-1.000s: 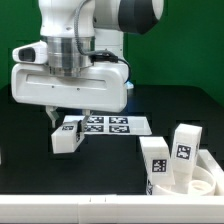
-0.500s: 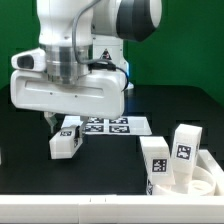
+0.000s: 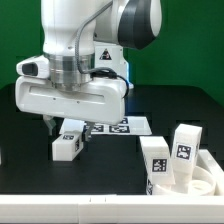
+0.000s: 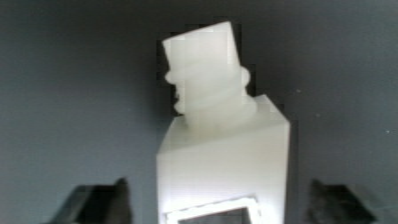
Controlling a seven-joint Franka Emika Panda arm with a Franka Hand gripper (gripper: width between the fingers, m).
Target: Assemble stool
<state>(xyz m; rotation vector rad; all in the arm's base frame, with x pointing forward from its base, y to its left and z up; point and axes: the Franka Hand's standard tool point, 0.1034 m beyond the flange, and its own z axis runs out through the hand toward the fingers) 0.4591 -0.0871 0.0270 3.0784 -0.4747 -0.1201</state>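
A white stool leg (image 3: 67, 144) with a marker tag lies on the black table at the exterior view's left. My gripper (image 3: 68, 129) hangs right over it. In the wrist view the leg (image 4: 222, 150) runs between the two dark fingers (image 4: 98, 203), with a gap showing on each side, so the jaws stand open around it without gripping. The round seat (image 3: 205, 186) lies at the lower right of the exterior view. Two more legs (image 3: 155, 161) (image 3: 186, 150) stand on or against it.
The marker board (image 3: 118, 125) lies flat on the table just behind the lying leg, partly hidden by my hand. A green wall closes the back, and the table's white front edge runs along the bottom of the exterior view.
My hand has sunk lower and turned a little over the lying leg. The leg has been lowered onto the table; the seat and the two other legs have not moved.
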